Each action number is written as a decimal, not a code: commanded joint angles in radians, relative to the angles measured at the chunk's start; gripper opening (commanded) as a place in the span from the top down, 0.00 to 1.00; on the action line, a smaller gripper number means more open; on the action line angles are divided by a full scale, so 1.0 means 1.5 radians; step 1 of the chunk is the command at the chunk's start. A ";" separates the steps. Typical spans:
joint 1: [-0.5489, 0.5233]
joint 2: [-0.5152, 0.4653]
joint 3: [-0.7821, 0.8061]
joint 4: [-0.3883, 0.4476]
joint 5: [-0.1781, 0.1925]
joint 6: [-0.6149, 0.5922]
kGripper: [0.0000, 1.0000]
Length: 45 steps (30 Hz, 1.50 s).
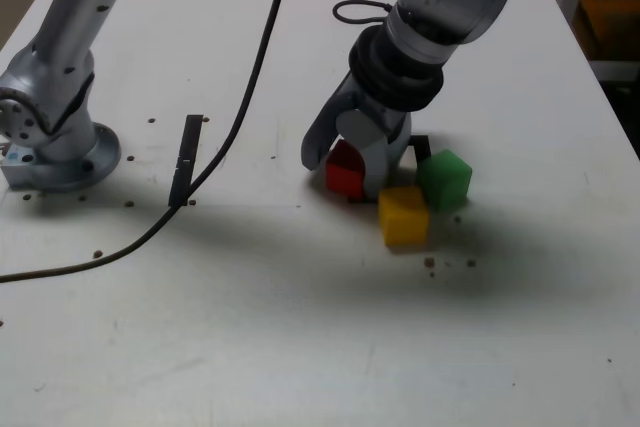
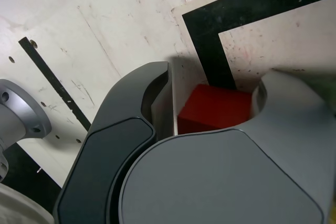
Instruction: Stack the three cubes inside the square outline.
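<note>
Smooth, curved grey gripper [image 1: 352, 162] lowered to the white tabletop [image 1: 300, 327], its fingers [image 2: 157, 93] set either side of the matte red cube [image 1: 345, 171]; one finger stands slightly clear of the cube, so whether it is clamped cannot be told. Just beyond the far finger lie the yellow cube [image 1: 404, 215] and green cube [image 1: 445, 179], touching. The black tape square outline [image 2: 210, 51] passes under the fingertips.

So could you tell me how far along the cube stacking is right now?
Nothing is stacked yet. The gripper straddles the red cube, which sits on the square outline. The yellow cube and green cube rest on the table beside it, waiting to be stacked.
</note>
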 commanded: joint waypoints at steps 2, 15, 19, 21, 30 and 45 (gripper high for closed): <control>-0.001 -0.001 -0.003 0.005 -0.004 0.001 0.52; -0.002 -0.027 0.004 0.001 -0.009 -0.004 0.68; 0.004 -0.025 -0.019 0.012 -0.004 -0.008 0.68; 0.011 -0.023 -0.033 0.015 -0.004 -0.020 0.68; 0.026 0.007 -0.083 0.017 -0.015 -0.141 0.67; 0.026 0.044 -0.138 0.037 -0.007 -0.179 0.64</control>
